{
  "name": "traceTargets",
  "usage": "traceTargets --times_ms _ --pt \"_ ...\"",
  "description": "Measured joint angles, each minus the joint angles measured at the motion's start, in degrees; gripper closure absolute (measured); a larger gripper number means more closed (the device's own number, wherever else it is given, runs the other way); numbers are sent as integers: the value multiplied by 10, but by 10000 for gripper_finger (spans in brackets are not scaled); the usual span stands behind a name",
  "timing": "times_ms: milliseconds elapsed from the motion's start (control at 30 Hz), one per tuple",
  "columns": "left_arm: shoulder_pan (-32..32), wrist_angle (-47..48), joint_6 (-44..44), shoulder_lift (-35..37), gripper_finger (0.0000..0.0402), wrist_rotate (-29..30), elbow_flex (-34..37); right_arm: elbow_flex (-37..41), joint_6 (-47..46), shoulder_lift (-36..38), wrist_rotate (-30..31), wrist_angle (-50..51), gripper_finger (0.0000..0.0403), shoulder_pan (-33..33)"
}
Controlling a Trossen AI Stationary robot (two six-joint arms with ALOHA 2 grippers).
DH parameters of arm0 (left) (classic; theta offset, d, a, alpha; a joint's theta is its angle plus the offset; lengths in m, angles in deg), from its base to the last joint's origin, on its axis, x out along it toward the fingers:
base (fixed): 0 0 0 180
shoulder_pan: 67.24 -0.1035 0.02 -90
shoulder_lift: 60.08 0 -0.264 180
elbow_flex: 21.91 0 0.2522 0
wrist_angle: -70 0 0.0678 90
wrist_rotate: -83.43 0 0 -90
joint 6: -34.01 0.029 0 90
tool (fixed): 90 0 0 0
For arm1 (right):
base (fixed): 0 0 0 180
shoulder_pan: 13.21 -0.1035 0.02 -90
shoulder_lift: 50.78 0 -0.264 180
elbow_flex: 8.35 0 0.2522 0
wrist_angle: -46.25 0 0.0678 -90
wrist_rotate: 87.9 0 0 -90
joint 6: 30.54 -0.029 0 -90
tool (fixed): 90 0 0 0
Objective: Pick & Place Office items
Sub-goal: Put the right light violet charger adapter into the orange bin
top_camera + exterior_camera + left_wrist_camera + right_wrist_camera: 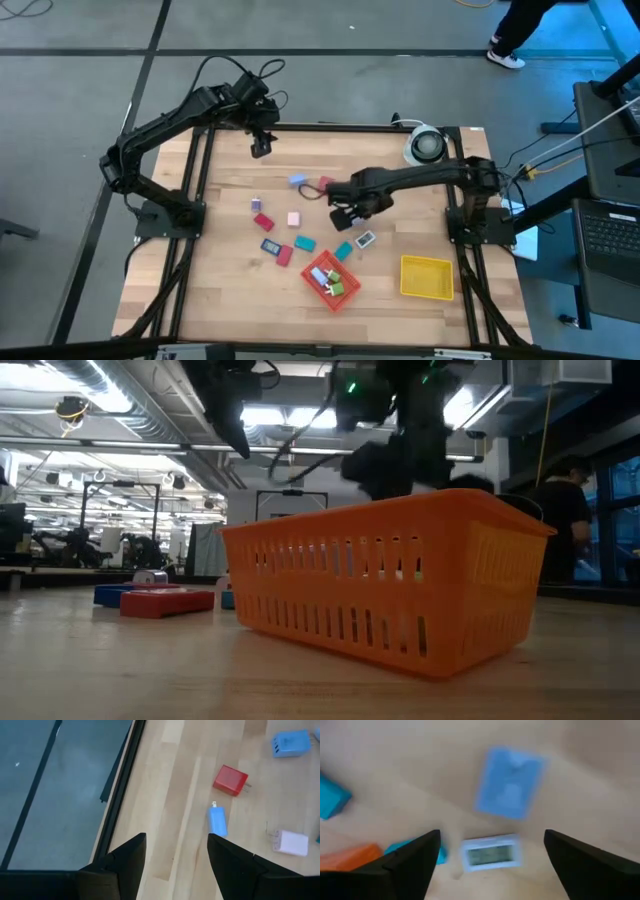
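Note:
Small office items lie scattered on the wooden table: a light-blue block [297,181], a red piece [264,222], a pink one [293,218] and teal ones [304,242]. My left gripper [262,140] hangs open near the table's far-left edge, above a small blue plug [217,820] and a red plug [230,780]. My right gripper [350,212] is open over the table's middle. Beneath it lie a blue block [509,782] and a small white display unit [490,852], which also shows in the high view [365,240]. Neither gripper touches anything.
An orange tray [318,290] with several pieces in it sits near the near edge and fills the low view [390,590]. A yellow tray [427,277] lies to its right. A white round object [425,145] is at the far edge. A person stands beyond the table [520,30].

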Motion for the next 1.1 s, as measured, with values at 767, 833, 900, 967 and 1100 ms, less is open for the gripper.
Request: traceTargets --times_ms 767,833,900,967,1100 --pt "-9 1 16 0 194 -3 0 0 -70 -3 32 -53 46 20" --pt "-9 0 16 0 194 -4 0 0 -93 -18 34 -54 46 20" --pt "-9 1 17 0 194 -4 0 0 -102 -31 35 -48 46 20" --pt "-9 2 22 0 194 -4 0 0 -109 -41 35 -49 46 21" --pt "-9 12 24 1 194 -5 0 0 -124 -55 36 -45 46 22"
